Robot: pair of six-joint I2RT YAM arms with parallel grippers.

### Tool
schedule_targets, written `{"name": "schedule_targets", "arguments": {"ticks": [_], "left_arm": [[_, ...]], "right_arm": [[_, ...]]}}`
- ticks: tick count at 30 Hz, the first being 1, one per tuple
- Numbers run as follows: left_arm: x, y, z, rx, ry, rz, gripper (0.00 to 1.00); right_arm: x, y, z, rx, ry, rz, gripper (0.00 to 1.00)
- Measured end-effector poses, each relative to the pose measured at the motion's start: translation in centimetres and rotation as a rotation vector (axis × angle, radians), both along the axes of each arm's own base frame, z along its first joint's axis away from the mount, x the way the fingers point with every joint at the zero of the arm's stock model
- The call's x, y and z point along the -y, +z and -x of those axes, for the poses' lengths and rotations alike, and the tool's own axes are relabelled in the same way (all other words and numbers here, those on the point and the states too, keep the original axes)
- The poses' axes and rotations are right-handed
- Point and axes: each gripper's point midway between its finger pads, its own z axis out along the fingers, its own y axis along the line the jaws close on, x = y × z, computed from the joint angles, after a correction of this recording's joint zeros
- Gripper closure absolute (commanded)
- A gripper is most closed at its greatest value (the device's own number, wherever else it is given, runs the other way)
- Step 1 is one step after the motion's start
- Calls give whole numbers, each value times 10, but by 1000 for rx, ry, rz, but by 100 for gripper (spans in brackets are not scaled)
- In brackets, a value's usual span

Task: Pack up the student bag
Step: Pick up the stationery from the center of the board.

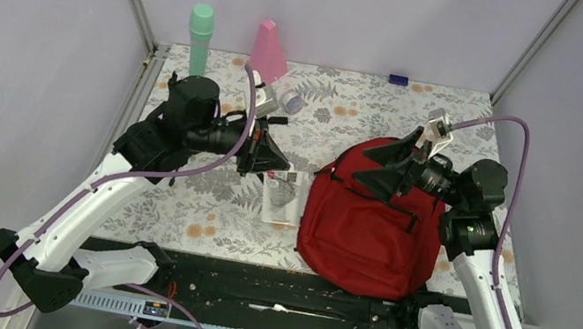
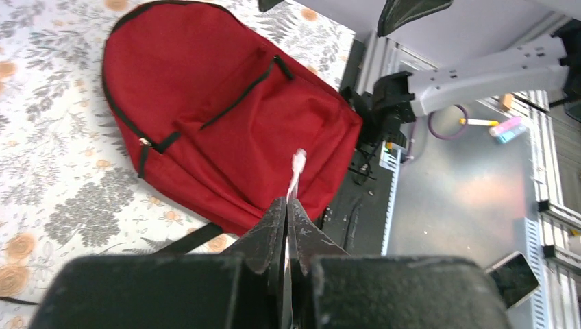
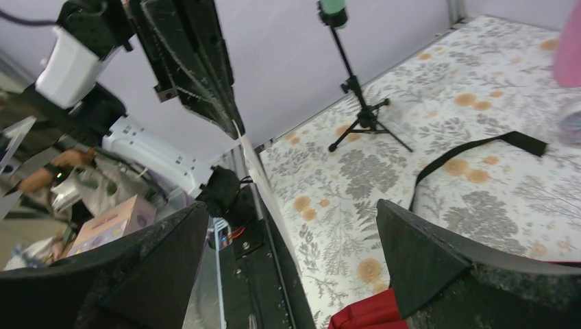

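1. The left gripper (image 2: 286,209) is at the left-centre of the grey-and-orange floral table cloth (image 1: 202,194). Its jaws are pressed together, pinching the top edge of a thin clear plastic packet (image 1: 282,200).
2. The packet hangs from those fingertips toward 5 o'clock in the top view. I cannot tell whether its lower end touches the cloth. It sits just beside the bag's left flank.
3. The large red soft fabric student bag (image 1: 366,231) lies flat on the cloth, right of centre, at about 3 to 4 o'clock from the left gripper. Its long axis runs roughly 12 to 6 o'clock, with the rounded top at the far end and the base at the near table edge. The black zipper lines look closed, as far as the left wrist view shows.
4. The right gripper (image 3: 289,205) hovers over the bag's upper part, at about 11 to 12 o'clock from its middle. Its jaws are spread wide and hold nothing.
5. The right arm is clearly nearer the bag's top, and it is probably about to take the packet from the left gripper. The left arm then only needs to carry the packet rightward, toward 3 o'clock.
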Motion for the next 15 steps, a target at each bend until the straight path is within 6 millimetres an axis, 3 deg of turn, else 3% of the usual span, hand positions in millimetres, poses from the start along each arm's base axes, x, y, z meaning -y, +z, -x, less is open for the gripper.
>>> {"name": "schedule_targets", "arguments": {"ticks": [10, 15], "left_arm": [[7, 16, 26, 36, -121, -4, 100], [12, 9, 32, 28, -153, -28, 100]], "right_arm": [[-29, -3, 23, 32, 155, -2, 0], [-43, -16, 31, 42, 198, -15, 0]]}}
